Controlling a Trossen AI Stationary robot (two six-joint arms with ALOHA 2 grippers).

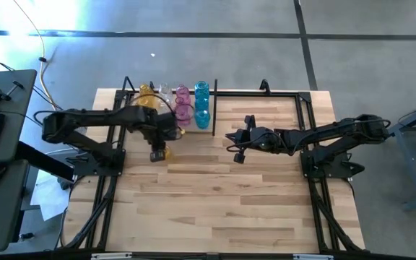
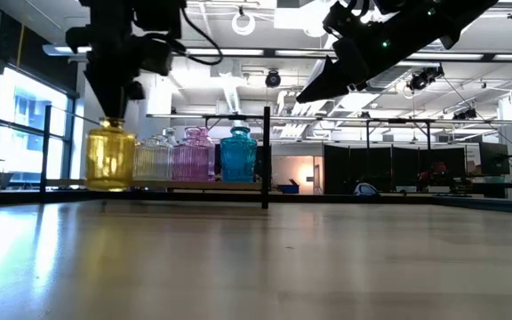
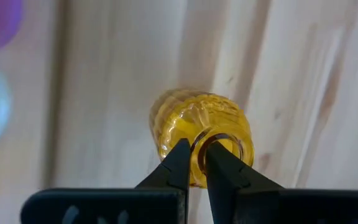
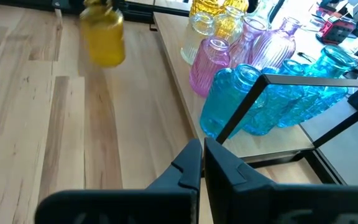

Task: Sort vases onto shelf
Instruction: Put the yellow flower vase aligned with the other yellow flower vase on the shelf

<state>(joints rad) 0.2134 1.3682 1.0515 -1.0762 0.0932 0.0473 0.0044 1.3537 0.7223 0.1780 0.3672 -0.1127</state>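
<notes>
Far left on the wooden table [image 1: 222, 202]: left gripper [image 3: 194, 163] pinched shut on the rim of a yellow vase [image 3: 199, 129], one finger inside the mouth, one outside. Vase upright, in front of the shelf [image 1: 215, 108] rather than on it; resting or lifted, cannot tell. Behind it on the shelf, left of the upright divider: more vases in rows, yellow [image 4: 227, 23], clear [image 2: 154, 157], pink [image 4: 209, 65], teal-blue [image 4: 232, 99]. Further right, past the divider: right gripper [image 4: 202, 163] raised over the table, fingers closed on nothing, well apart from the yellow vase.
</notes>
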